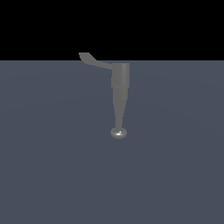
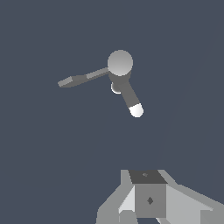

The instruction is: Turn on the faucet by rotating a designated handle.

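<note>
1. The faucet [image 1: 120, 83] is seen standing on a flat blue-grey floor [image 1: 52, 166], with its tapering spout ending in a shiny rounded knob.
2. The handle [image 1: 92, 61] is shown sticking out from the top of the body toward the exterior view's left, its widened tip raised slightly.
3. In the wrist view, the faucet [image 2: 120, 65] and handle [image 2: 81, 78] are seen well apart from the gripper [image 2: 148, 199].
4. Nothing is held; whether the jaws are parted cannot be told.

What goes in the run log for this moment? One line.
phase: approach | gripper: clear of faucet, jaws unclear | handle: untouched
</note>
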### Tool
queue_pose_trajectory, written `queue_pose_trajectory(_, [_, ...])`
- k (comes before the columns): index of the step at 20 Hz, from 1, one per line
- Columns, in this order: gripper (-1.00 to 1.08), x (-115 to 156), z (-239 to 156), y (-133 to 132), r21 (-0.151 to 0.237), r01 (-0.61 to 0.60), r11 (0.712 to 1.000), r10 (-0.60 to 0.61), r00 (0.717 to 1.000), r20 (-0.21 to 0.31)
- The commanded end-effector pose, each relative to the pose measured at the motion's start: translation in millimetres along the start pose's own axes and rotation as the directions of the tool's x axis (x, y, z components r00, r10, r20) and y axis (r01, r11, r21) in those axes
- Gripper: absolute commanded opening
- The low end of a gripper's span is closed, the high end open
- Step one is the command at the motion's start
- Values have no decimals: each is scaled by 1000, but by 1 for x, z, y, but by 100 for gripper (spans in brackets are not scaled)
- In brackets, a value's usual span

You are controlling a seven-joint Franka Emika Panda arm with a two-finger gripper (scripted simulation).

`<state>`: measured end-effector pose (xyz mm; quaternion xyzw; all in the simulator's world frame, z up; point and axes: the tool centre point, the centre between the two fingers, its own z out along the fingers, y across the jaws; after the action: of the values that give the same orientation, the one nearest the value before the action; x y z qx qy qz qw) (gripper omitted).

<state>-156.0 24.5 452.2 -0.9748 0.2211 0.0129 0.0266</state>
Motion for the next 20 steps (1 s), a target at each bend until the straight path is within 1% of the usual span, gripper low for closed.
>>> queue_pose_trajectory(1, [-100, 9, 5, -6, 3, -62, 998, 62, 998, 2])
queue_pose_trajectory(5, [-100, 23, 14, -16, 6, -159, 987, 159, 987, 5])
queue_pose_trajectory(10, [-100, 40, 27, -29, 6, -278, 961, 278, 961, 8])
queue_pose_trajectory(15, [-100, 57, 40, -41, 5, -394, 919, 394, 919, 8])
queue_pose_trajectory(20, [-100, 73, 56, -54, 2, -504, 864, 504, 864, 6])
